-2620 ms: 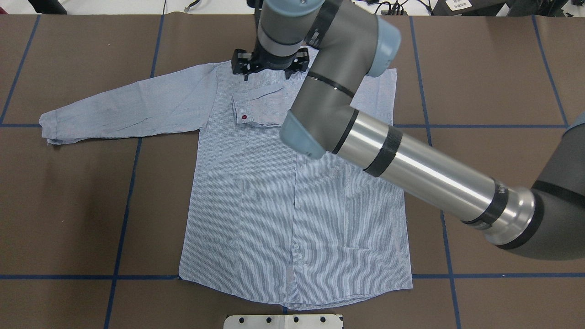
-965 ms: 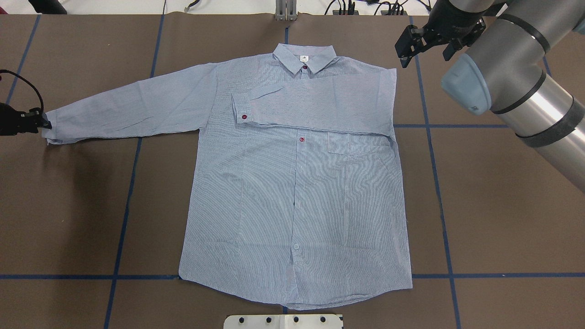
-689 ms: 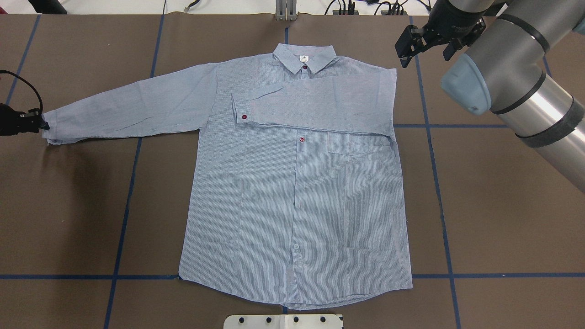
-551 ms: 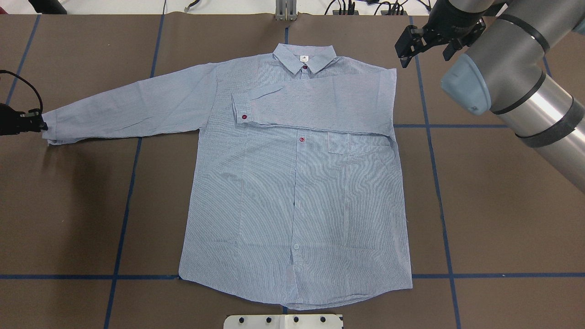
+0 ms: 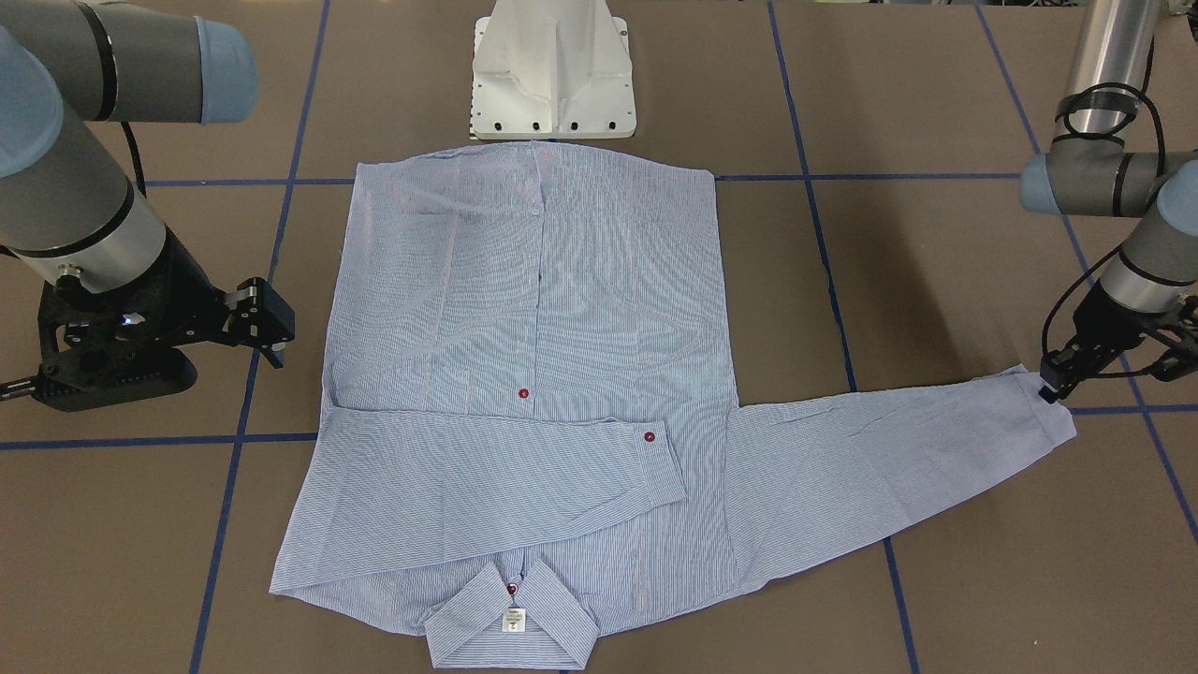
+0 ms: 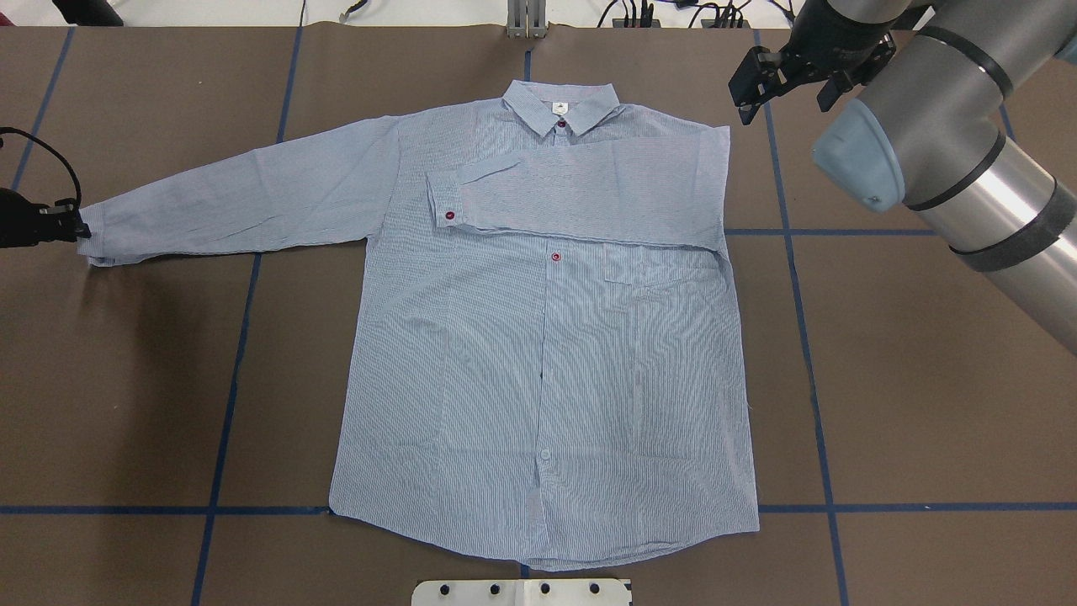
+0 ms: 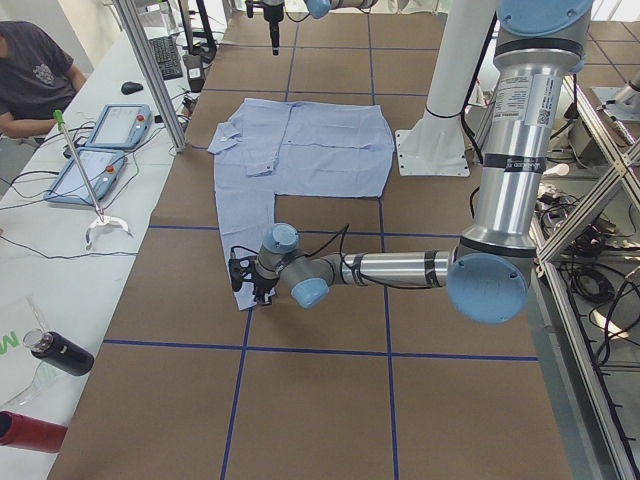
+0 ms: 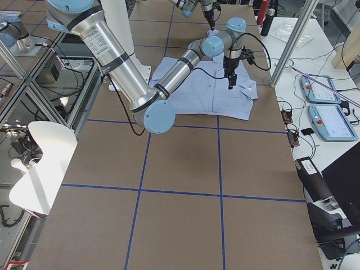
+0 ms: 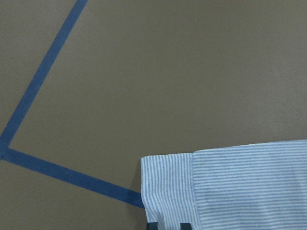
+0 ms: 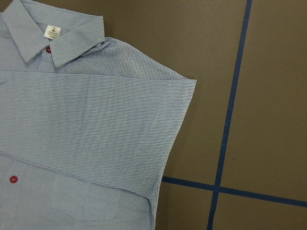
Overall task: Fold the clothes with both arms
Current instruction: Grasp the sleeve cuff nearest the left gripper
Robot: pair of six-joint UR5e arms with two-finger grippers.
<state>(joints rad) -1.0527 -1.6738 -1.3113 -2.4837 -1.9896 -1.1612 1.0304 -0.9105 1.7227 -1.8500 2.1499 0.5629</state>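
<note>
1. Lying flat and front-up on the brown table cover (image 6: 925,379), the light blue striped shirt (image 6: 538,362) has its collar (image 6: 559,105) on the side away from the robot. Its hem is near the white pedestal base (image 5: 552,84).
2. The sleeve on the robot's right (image 6: 589,189) is folded across the chest, and its cuff with a dark red button (image 6: 450,216) lies just past the placket.
3. The other sleeve (image 6: 244,202) stretches flat toward the robot's left, crossing a blue tape line (image 6: 244,337).
4. The left gripper (image 5: 1048,388) sits at that sleeve's cuff (image 9: 168,187). Two dark fingertips (image 9: 152,224) show close together at the cuff's edge, but I cannot tell whether they pinch the cloth.
5. The right gripper (image 6: 782,97) hangs beside the folded shoulder, jaws spread, holding nothing.
</note>
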